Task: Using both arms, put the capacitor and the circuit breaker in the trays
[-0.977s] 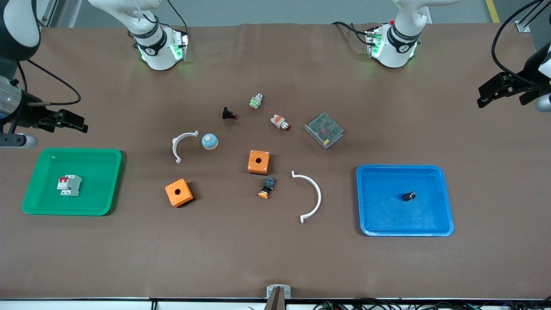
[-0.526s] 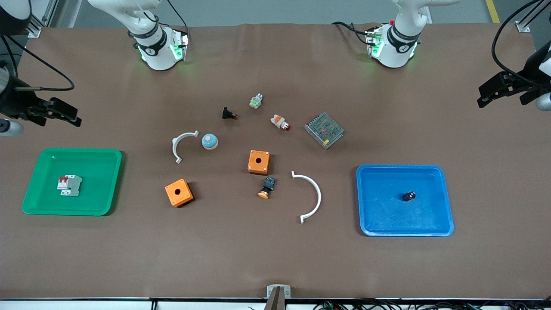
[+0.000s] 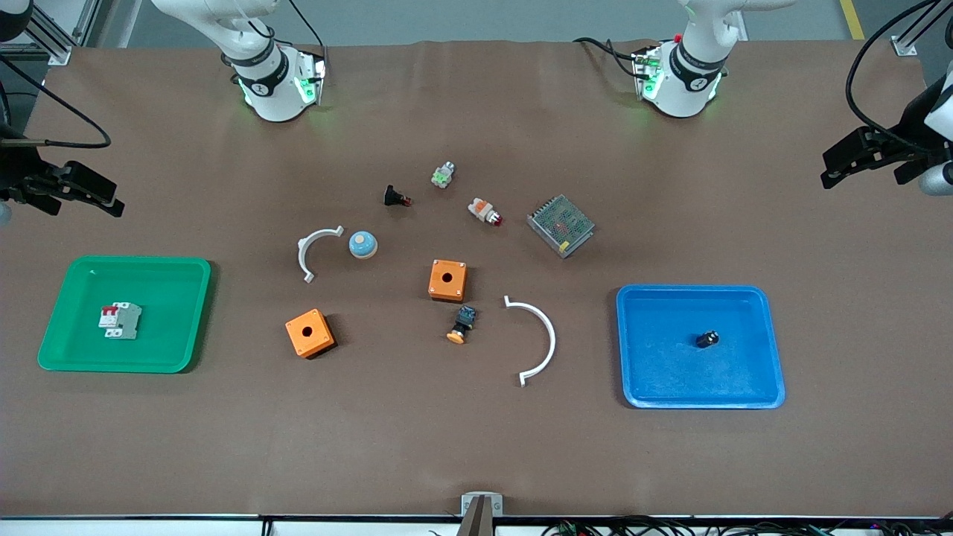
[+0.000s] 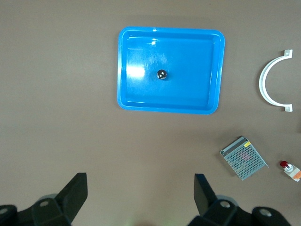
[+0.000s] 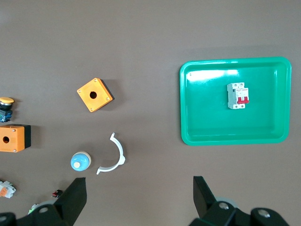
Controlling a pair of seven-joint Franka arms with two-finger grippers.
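The capacitor (image 3: 707,339) lies on the floor of the blue tray (image 3: 770,350) toward my left arm's end of the surface, clear of the tray's walls, with nothing touching it. The circuit breaker (image 3: 120,321) lies flat in the green tray (image 3: 190,313) at my right arm's end, red toggles up, also untouched. Each part has a tray to itself, so I judge both placements done.

My left gripper (image 3: 856,158) hangs in the air over bare surface near the table's edge, farther from the front camera than the blue tray, its jaws spread wide and holding nothing. My right gripper (image 3: 85,192) does the same at its own end, jaws apart and empty, over bare surface near the green tray. Parked out there, neither gripper shadows its tray.

The two orange boxes (image 3: 447,280) in the middle sit untouched; they are not my job.
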